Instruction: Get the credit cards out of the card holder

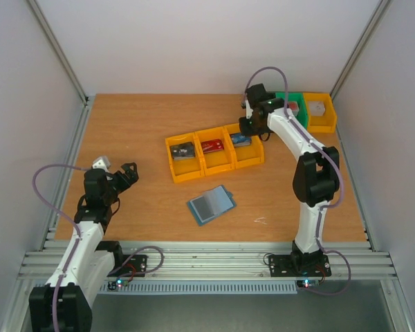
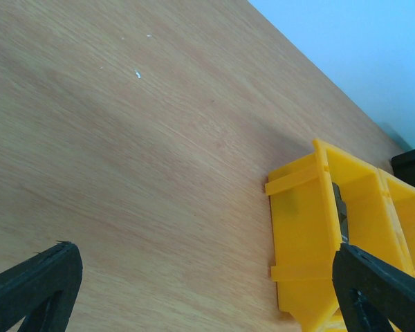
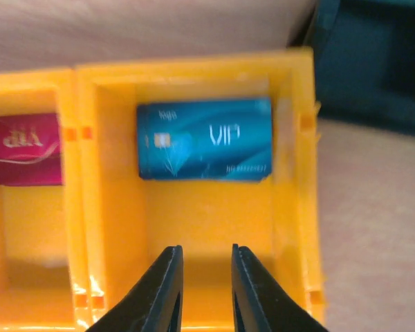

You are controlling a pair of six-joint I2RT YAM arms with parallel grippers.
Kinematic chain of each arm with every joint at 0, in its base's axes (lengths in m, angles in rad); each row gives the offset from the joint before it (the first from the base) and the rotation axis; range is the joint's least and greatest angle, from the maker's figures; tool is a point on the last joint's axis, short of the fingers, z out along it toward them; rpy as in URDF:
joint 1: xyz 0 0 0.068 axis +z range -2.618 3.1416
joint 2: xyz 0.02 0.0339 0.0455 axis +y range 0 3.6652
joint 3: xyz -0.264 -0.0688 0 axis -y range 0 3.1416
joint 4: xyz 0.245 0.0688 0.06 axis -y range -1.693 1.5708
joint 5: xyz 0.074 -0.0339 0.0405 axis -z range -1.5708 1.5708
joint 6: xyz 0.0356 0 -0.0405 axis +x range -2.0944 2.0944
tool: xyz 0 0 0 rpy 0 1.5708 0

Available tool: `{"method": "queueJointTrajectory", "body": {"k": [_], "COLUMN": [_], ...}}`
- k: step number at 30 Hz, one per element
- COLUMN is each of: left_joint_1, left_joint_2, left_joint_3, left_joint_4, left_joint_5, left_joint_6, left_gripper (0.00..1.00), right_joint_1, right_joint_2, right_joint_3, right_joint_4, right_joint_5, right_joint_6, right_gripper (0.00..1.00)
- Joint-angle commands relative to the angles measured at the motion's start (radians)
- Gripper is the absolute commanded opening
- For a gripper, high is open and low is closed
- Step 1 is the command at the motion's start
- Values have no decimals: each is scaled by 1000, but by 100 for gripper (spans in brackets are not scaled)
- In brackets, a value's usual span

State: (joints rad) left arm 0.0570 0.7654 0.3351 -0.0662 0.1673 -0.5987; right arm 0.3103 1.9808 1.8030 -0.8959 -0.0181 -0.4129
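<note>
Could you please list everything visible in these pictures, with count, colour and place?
table: one, wooden brown, under everything
yellow bins: three, joined in a row, table middle
dark grey cards: a small stack, in the left bin of the row
red card: one, in the middle bin
blue card: one, in the right bin
card holder: one, blue with grey sleeves, flat on the table, nearer than the row
green bin: one, far right corner
single yellow bin: one, right of the green bin
grey block: one, inside the single yellow bin
left gripper: open, empty, above the table's left side
right gripper: narrowly open, empty, over the blue card's bin
</note>
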Motion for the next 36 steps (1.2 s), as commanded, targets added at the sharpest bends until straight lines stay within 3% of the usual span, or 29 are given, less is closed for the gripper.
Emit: {"method": "queueJointTrajectory", "body": {"k": [1, 7, 20, 28, 36], "left_joint_1": [5, 6, 7, 7, 6], "left_joint_2": [-27, -30, -33, -33, -40], "left_joint_3": [-19, -19, -20, -18, -16], "left_joint_4": [55, 55, 52, 54, 44], "left_joint_5": [-16, -19, -38, -41, -32], "left_joint_6": [1, 2, 5, 13, 1], "left_gripper": [99, 99, 99, 99, 100], "right_joint_1": [0, 0, 0, 1, 64], "right_joint_2": [95, 186, 373, 258, -106], "right_joint_3": [18, 26, 237, 181, -105], "right_joint_4": [-134, -128, -115, -74, 41], "right_joint_5": [-2, -54, -15, 15, 101], "right_joint_6": [196, 236, 273, 278, 154], "right_gripper": [20, 13, 12, 14, 28]}}
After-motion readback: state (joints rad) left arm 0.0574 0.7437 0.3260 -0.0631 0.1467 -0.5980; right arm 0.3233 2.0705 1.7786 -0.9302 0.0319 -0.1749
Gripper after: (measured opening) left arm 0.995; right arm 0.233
